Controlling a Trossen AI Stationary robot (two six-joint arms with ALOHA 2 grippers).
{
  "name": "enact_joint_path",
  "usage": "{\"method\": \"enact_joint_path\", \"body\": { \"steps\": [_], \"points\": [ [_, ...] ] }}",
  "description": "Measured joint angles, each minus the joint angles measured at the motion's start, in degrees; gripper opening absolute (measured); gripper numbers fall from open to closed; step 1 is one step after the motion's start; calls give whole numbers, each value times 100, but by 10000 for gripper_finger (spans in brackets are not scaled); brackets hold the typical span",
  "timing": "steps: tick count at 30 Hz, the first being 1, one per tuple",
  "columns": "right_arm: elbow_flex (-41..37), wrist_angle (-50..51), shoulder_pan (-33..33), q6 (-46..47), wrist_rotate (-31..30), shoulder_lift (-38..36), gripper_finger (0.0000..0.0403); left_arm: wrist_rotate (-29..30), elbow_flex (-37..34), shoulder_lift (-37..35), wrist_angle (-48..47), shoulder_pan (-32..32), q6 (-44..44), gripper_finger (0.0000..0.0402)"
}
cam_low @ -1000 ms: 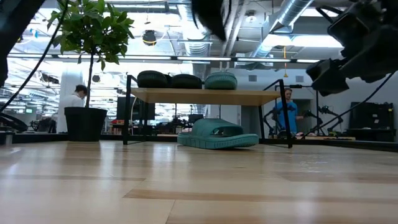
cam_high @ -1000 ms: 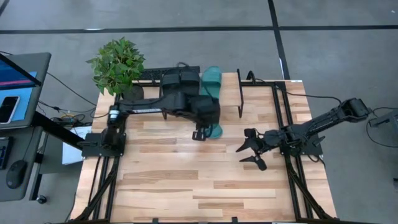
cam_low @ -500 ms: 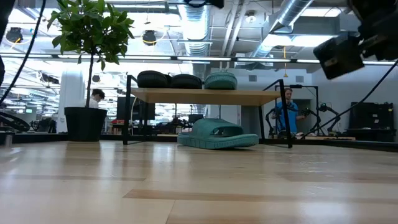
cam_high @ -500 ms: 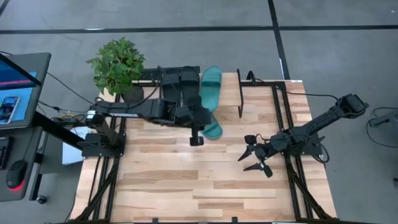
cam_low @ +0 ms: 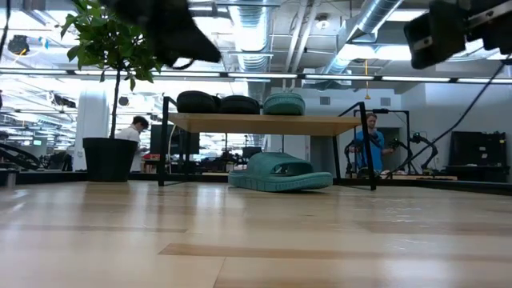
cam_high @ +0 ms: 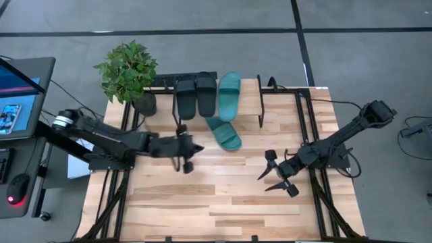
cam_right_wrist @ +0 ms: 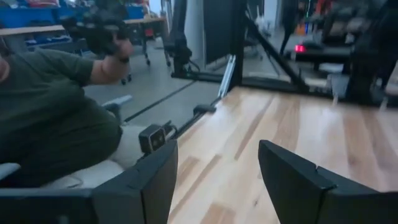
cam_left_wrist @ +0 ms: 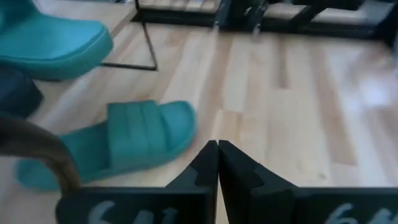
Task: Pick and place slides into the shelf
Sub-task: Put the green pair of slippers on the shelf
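shelf (cam_high: 266, 86): low wooden rack at the far edge of the table (cam_high: 202, 196), thin black legs
on shelf: two black slides (cam_high: 195, 96) and one teal slide (cam_high: 229, 87), side by side on the plank
loose slide (cam_high: 224, 132): teal, flat on the table just in front of the shelf, angled, sole down, strap up; nothing touching it
left gripper (cam_high: 187, 147): fingers pressed together, holding nothing, over the table near the loose slide but apart from it
right gripper (cam_high: 278, 173): fingers spread wide, empty, over the right half of the table, well apart from the loose slide
handling guess: rubber, probably light, soft and bendy; likely to flex or sag if pinched at one end; not fragile, surface looks grippy rather than slick
where to grab: probably across the broad strap, or the sole edge at mid-length so it hangs level
task state: three of four up, last one left
background: potted plant (cam_high: 127, 70) by the shelf's left end; people in the room beyond
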State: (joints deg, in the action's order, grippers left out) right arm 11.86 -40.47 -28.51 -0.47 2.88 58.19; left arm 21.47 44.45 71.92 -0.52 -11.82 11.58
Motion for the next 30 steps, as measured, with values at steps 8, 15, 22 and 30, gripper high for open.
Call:
{"method": "enact_joint_path", "body": {
  "steps": [8,15,22,30],
  "points": [
    [45,-1724,44,-493,-143,1417,215,-168,-1991,-868,2774,-620,175,2],
    [480,-1895,297,-107,-317,2422,214,-115,-2368,-776,3362,-1115,170,2],
    [1200,-1831,536,-88,-355,3211,214,31,-2365,-669,3408,-1481,159,2],
    [1994,617,739,140,-2826,3163,214,-4,-2368,-667,2854,-1594,415,2]
  ]
}}
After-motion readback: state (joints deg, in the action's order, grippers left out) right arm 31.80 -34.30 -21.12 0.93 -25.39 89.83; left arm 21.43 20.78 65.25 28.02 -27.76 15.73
